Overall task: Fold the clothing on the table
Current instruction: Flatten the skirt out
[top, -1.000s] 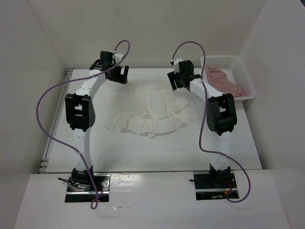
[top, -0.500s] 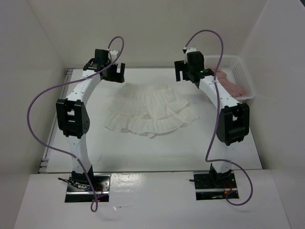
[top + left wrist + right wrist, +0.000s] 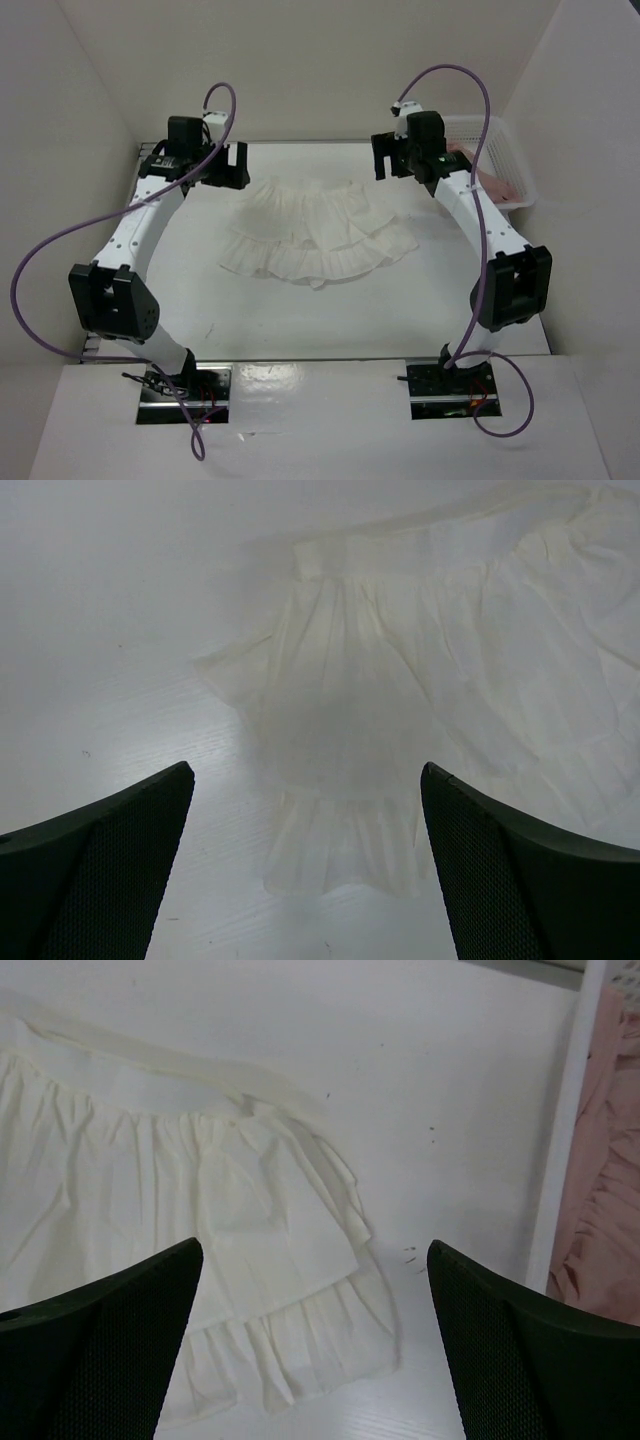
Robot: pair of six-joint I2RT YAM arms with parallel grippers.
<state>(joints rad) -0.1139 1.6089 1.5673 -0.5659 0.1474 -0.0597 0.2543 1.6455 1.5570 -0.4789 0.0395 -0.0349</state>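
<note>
The clothing is a white tiered ruffled skirt lying flat on the table, waistband toward the back and wavy hem toward me. My left gripper hovers open above its back left corner. In the left wrist view the clothing spreads below the left gripper, and no cloth is between the fingers. My right gripper hangs open above the back right corner. The right wrist view shows the clothing's right side under the right gripper, which holds nothing.
A white lattice basket stands at the table's back right with a pink garment in it. The right wrist view shows the basket wall and pink garment close on the right. Walls enclose the table on three sides.
Both grippers have drawn away from the clothing's back corners, the left one to the left, the right one up and back. The left elbow has swung out and down. The clothing lies still.
</note>
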